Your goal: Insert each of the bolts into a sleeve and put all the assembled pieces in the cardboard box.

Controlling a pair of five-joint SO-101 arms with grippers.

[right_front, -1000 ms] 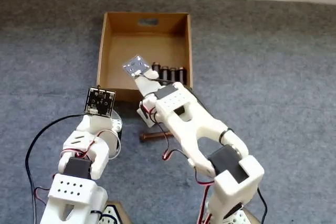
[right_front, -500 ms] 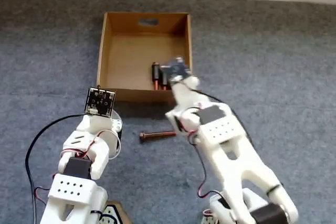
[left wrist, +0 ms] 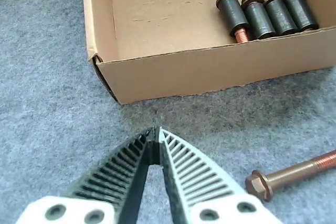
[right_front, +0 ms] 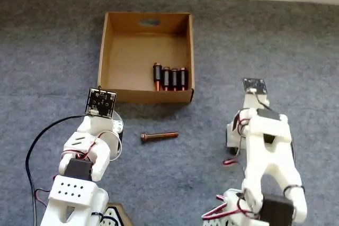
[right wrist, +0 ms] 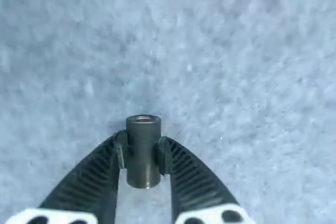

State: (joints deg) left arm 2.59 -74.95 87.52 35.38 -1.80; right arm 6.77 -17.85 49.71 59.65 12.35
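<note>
The cardboard box stands open at the back centre of the carpet. Several assembled pieces, dark sleeves on copper bolts, lie in a row against its front right wall, also seen as assembled pieces from the left wrist. One bare copper bolt lies on the carpet in front of the box, bolt close beside my left gripper, which is shut on nothing just short of the box's front wall. My right gripper is shut on a dark sleeve above bare carpet, right of the box.
Grey carpet covers the whole table. The right arm stands to the right of the loose bolt, the left arm to its left. Open carpet lies on either side of the box.
The right arm has swung from the box's front wall away to the right, over the carpet. The left arm and the loose bolt have not moved.
</note>
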